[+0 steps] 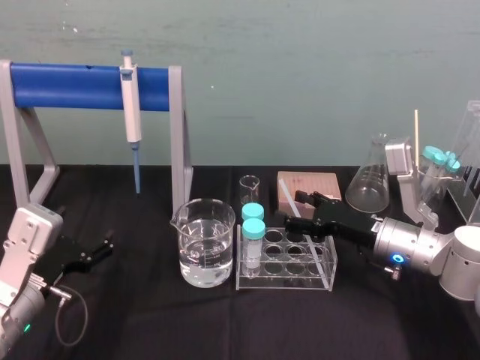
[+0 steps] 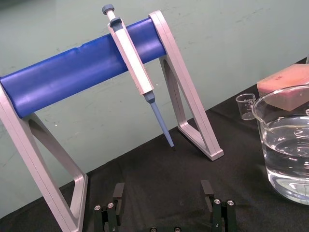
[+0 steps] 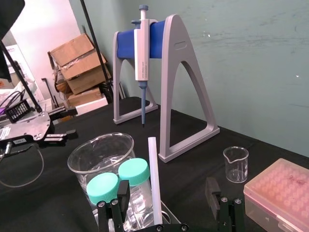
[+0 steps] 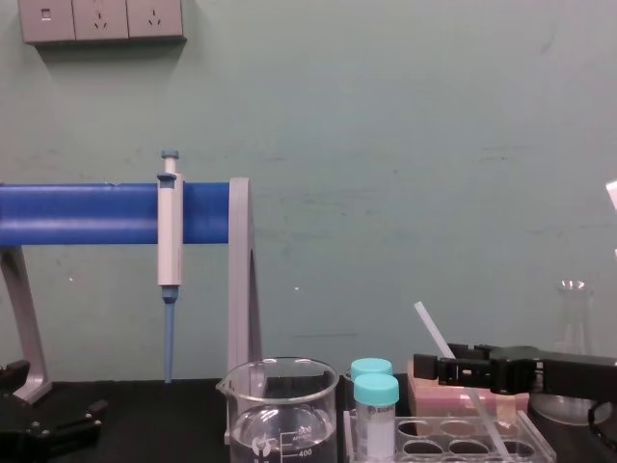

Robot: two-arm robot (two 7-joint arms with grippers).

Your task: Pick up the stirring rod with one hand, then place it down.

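pipette stand (image 1: 90, 84) with a blue bar fills the table's back left. my left gripper (image 2: 162, 189) sits parked low on the left, fingers spread. a beaker of water (image 1: 204, 244) stands centre, just beside a clear tube rack (image 1: 285, 279). my right gripper (image 1: 298, 209) hovers over the rack's far side, fingers spread wide. the stirring rod (image 3: 154, 179) leans tilted with its lower end in the rack, rising between those fingers, nearer one, gripped by neither.
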